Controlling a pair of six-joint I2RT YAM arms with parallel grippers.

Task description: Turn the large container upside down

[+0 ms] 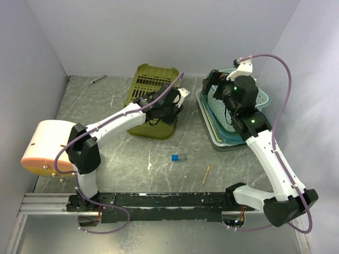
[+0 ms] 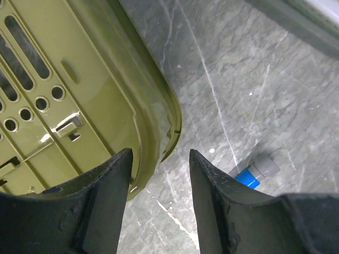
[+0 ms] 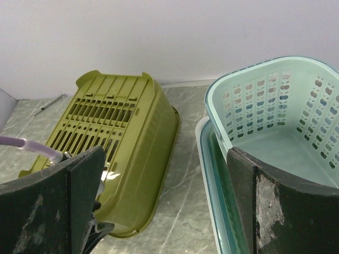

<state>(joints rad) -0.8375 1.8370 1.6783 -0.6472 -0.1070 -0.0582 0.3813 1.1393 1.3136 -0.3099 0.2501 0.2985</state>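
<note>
**Watch for the rim slipping out of an off-centre grip**

The green basket (image 1: 151, 84) lies at 12 o'clock on the table (image 1: 132, 164), slotted bottom facing up and tilted, its near rim low. Your left jaws are spread apart around that rim's corner and grip nothing. If you close there, the thin curved lip may squirt out, and the basket could drop or skid toward the teal basket (image 3: 265, 95) at 2 o'clock. Your right jaws hang wide apart over the teal basket and its tray (image 3: 206, 153), crowding that side. A blue tube (image 1: 175, 157) lies at 6 o'clock from the green basket, a wooden stick (image 1: 206, 174) at 5 and a peach box (image 1: 45, 143) at 9.
</note>
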